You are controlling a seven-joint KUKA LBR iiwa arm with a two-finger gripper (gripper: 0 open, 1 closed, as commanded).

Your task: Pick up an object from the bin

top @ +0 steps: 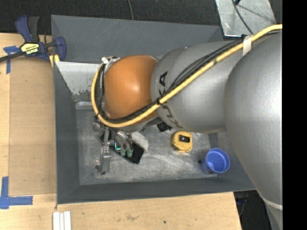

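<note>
Figure. Grey metal bin [67,143] seen from above, with the silver arm [206,90] reaching in from 3 o'clock. Its orange domed wrist cover [127,85] and a yellow cable [144,115] looped round the cover hide much of the bin floor.

The tool [112,153] stands low over the floor at about 8 o'clock. Whether it is apart or together cannot be told.

Just beside it, on the 3 o'clock side, lies a black flat block-like object [135,154], with a small white piece [140,140] at its upper edge. This is the nearest candidate for the pick, though the view does not show it gripped.

**Handling (judged).** The block looks rigid, light and smooth-faced. A hold across its narrow edges should be steadier than one across its broad faces, since it lies tilted against neighbouring parts.

**Other contents.**
- A yellow rounded tape measure [182,142] at 5 o'clock, probably dense and slippery on its curved case.
- A blue plastic cup [216,161] at 4 o'clock, which is light and could be taken by the rim.

**Writing.** Only part of the black maker's lettering on the arm [163,84] can be read, with "KA" legible. The dark label on the tape measure cannot be read.
</note>
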